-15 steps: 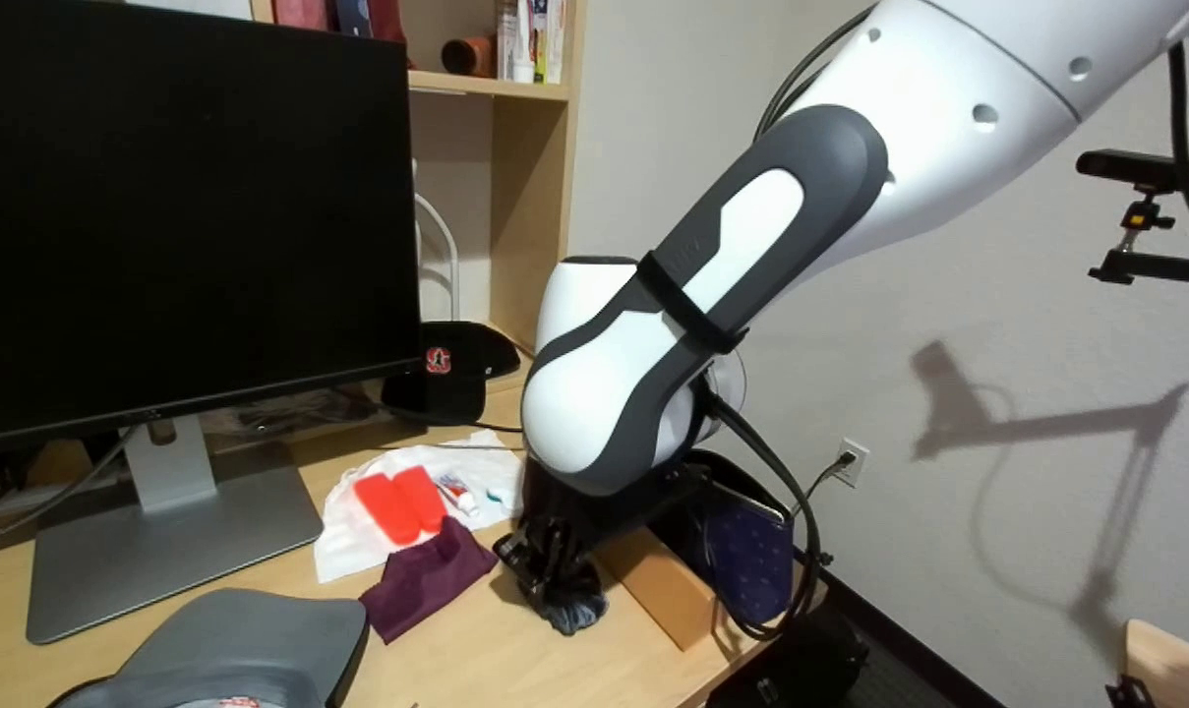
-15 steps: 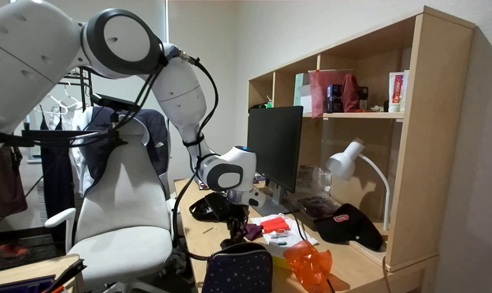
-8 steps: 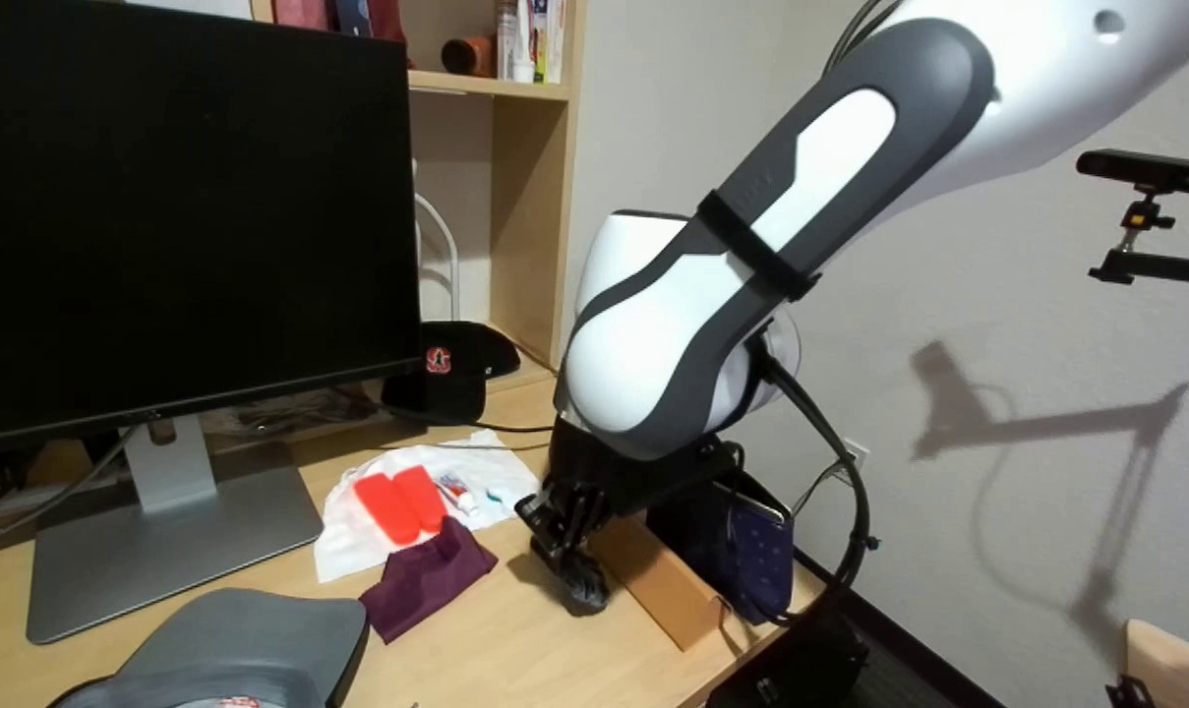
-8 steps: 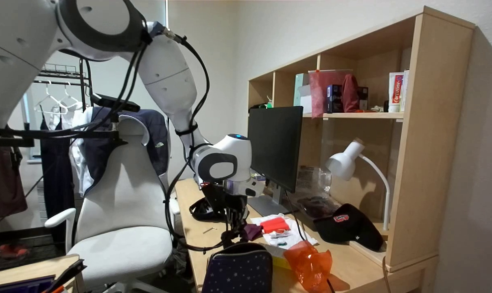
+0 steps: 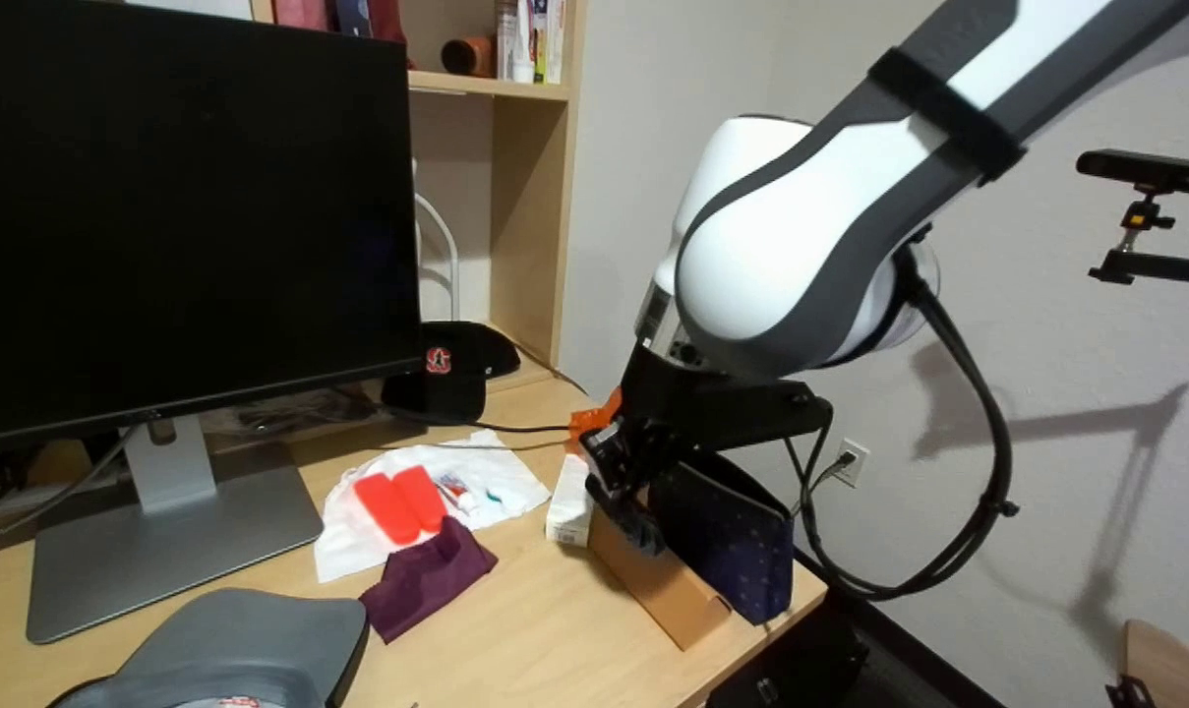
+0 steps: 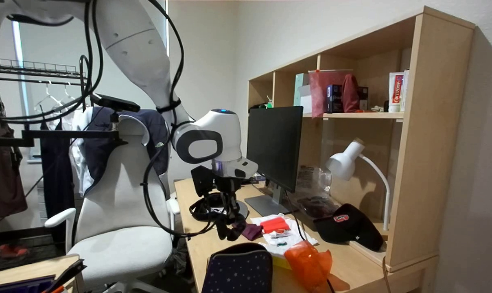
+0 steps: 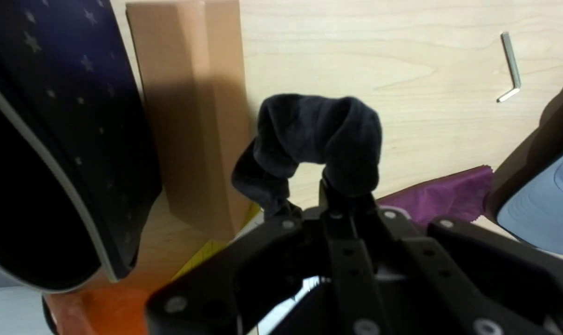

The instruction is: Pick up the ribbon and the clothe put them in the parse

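Nearest in an exterior view, the purse point(image 6: 238, 269) stands upright on the desk point(image 6: 347, 264), mouth gaping, presumably to receive things from above; the brown box point(image 7: 197, 116) close alongside probably steadies it. Beyond the purse, the ribbon point(image 7: 309, 125) appears held above the desk, not yet over the mouth, gripped by one part, likely so the loose rest drops in easily. The jaws of the gripper point(image 7: 349, 204) are almost together, clenched on the ribbon. Farther still, to the right, the clothe point(image 6: 252, 231) lies on the desk, not yet collected.

Purse point(image 5: 746, 565) and cloth point(image 5: 427, 582) on desk point(image 5: 545, 649).
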You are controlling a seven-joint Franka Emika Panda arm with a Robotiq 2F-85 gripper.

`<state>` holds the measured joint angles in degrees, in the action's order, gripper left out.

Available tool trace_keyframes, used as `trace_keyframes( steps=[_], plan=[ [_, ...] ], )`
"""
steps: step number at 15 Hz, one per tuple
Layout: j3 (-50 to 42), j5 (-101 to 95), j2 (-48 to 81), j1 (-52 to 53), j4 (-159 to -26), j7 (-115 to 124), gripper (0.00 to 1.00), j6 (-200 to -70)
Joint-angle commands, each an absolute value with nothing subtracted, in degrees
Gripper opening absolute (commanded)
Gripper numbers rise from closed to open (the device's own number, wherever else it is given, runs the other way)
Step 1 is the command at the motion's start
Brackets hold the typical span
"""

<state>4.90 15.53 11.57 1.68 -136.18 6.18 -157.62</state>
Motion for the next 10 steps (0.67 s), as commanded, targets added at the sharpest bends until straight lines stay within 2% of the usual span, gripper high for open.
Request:
trace_keyframes(
  steps=[1,5,10],
  plan=[
    [5.9,22.4,2.0,-0.3,-143.7,2.3,0.08,-158.7],
    [3.0,30.1,-4.1,-0.5,-146.6,-4.4,0.09,-156.7],
    [-3.8,32.0,-5.6,-0.9,-145.4,-10.4,0.09,-152.6]
  ],
)
